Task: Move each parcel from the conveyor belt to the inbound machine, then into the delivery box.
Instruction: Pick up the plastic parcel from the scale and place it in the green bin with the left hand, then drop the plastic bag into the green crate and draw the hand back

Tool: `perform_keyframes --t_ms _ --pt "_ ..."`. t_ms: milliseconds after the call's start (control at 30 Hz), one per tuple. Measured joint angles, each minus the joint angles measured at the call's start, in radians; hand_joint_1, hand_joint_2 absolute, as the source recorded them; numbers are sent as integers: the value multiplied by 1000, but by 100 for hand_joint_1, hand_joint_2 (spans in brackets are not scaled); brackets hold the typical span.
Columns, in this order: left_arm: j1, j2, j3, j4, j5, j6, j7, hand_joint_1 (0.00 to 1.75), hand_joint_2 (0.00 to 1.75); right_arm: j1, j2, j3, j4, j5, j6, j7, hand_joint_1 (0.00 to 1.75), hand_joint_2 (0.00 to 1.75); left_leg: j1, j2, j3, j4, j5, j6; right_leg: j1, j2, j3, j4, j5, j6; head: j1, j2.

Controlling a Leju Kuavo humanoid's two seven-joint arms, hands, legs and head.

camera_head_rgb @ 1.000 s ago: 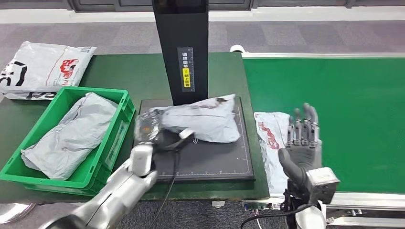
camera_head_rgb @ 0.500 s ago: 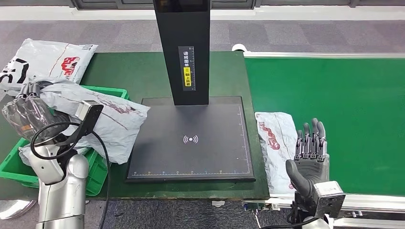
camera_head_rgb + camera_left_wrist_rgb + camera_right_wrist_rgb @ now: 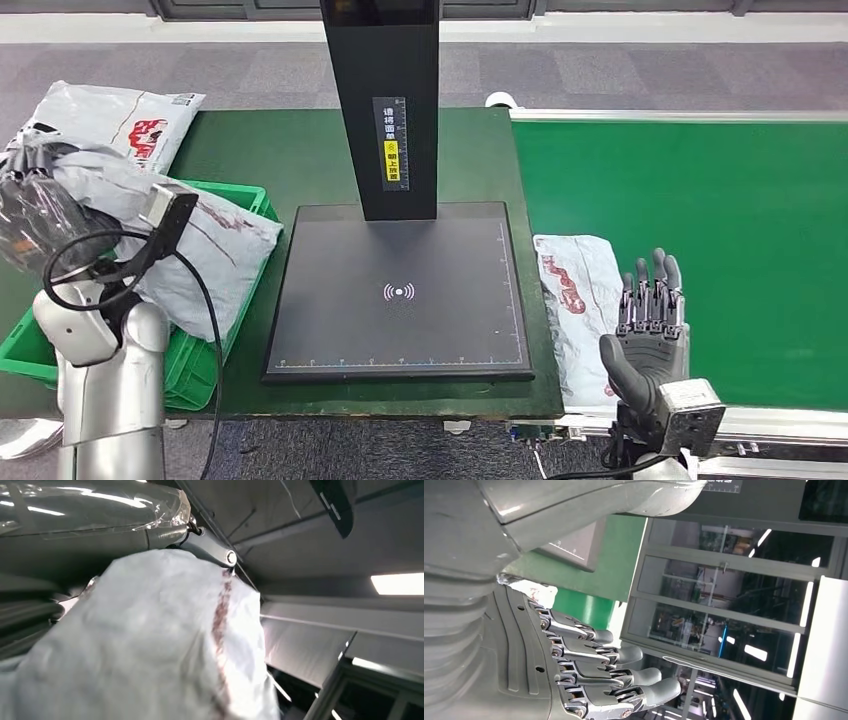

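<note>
My left hand (image 3: 40, 215) holds a grey parcel (image 3: 190, 250) with a red stripe above the green delivery box (image 3: 245, 200) at the table's left; the same parcel (image 3: 165, 645) looms close in the left wrist view, hiding the fingers. The black inbound machine's pad (image 3: 400, 292) lies bare beneath its black post (image 3: 385, 100). On the near left end of the green conveyor belt (image 3: 720, 220) rests a white parcel (image 3: 575, 295) with red print. My right hand (image 3: 645, 325) stands open beside that parcel, fingers straight; those fingers (image 3: 589, 670) hold nothing.
Another grey parcel (image 3: 100, 125) with red print lies on the dark green table (image 3: 280, 150) behind the box. The belt's metal edge (image 3: 760, 425) runs along the front, near my right wrist.
My left arm carried the grey parcel off the machine's pad leftwards over the green box, then a little further left. The right hand sank slightly, then held still.
</note>
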Motion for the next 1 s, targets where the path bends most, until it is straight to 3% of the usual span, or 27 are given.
perform_keyframes --t_ms 367,433,700,833,1000 --pt "-115 74 0 111 -29 -4 46 175 175 -1 0 0 6 2 12 4 0 175 0 -1 0 0 0 0 0 0 0 0 0 0 0 0" --pt "-183 98 0 167 -55 -18 74 175 175 -1 0 0 8 5 18 6 0 175 1 -2 -2 1 1 -1 1 -1 -1 0 1 0 0 0" --pt "-585 229 0 511 -131 -81 170 175 175 -11 0 -7 30 9 34 8 0 175 4 -1 -3 2 4 -3 3 -2 -2 0 4 -4 0 0" --pt "-677 266 0 606 -133 -95 181 175 175 -16 -1 -10 42 10 35 8 0 175 5 -2 -3 2 4 -4 3 -2 -2 0 4 -4 0 0" --pt "-710 284 0 661 -133 -94 182 175 175 -19 -1 -10 54 10 36 8 0 175 5 -3 -4 2 5 -4 3 -2 -2 1 3 -4 0 0"
